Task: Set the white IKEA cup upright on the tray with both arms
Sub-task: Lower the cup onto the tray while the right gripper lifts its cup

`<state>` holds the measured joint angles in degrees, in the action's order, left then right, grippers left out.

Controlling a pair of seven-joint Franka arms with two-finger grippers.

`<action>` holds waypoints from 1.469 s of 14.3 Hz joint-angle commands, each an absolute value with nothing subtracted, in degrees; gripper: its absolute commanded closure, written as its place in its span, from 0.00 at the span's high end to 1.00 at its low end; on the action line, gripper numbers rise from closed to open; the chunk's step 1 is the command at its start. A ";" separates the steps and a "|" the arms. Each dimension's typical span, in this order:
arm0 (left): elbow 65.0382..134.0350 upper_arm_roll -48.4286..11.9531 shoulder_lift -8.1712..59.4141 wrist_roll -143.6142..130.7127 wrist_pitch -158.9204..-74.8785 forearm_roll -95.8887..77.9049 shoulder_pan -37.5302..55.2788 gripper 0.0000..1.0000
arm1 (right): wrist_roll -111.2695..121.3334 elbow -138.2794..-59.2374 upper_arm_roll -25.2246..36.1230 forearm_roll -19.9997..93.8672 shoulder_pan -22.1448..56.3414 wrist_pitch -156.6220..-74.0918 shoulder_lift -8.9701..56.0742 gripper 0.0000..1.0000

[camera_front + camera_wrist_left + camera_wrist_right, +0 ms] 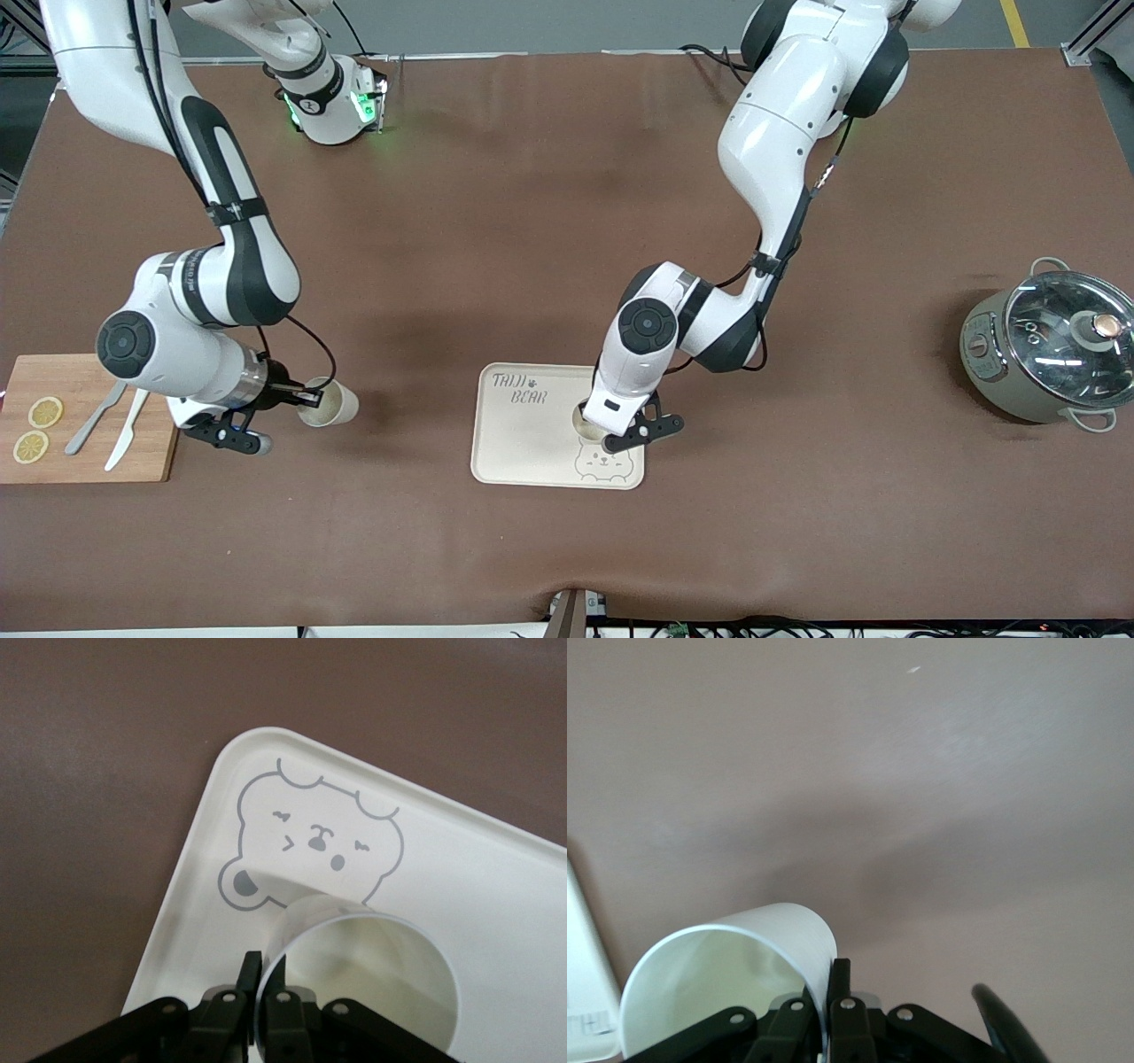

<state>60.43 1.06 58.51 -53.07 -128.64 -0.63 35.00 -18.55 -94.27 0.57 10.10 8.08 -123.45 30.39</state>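
Note:
The cream tray [523,443] lies near the middle of the table, and it also fills the left wrist view, tray [496,868]. A white cup [587,424] stands upright on it, mouth up, just above the drawn bear face [310,842]. My left gripper [609,434] is shut on that cup's rim, one finger inside and one outside; the left wrist view shows the same cup [372,983] and gripper [264,970]. My right gripper [306,400] is shut on the rim of a second white cup [330,403], tilted on its side over the table beside the cutting board; the right wrist view shows this cup [735,974] and gripper [830,979].
A wooden cutting board [133,447] with two lemon slices [37,430] and pale utensils [111,425] lies at the right arm's end. A grey pot with a glass lid [1050,350] stands at the left arm's end.

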 commanded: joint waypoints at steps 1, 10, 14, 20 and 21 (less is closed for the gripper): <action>58.89 2.81 59.50 -54.76 -129.99 -1.23 36.38 0.36 | -25.28 -93.43 0.88 12.22 11.32 -122.70 29.53 0.00; 59.06 4.48 58.10 -54.76 -123.59 -1.23 37.35 0.92 | -48.40 -87.02 1.05 11.69 24.86 -123.84 33.21 0.00; 59.06 3.69 55.03 -54.84 -117.53 -1.32 37.35 0.91 | -55.80 -82.28 1.32 11.25 29.00 -124.54 37.17 0.00; 59.33 3.69 48.00 -53.53 -108.38 -1.58 36.39 0.91 | -58.53 -81.30 1.49 10.55 31.11 -129.19 40.25 0.00; 59.41 3.87 47.29 -51.87 -108.02 -1.58 35.95 0.92 | -58.54 -81.30 1.49 10.55 31.37 -130.07 40.60 0.00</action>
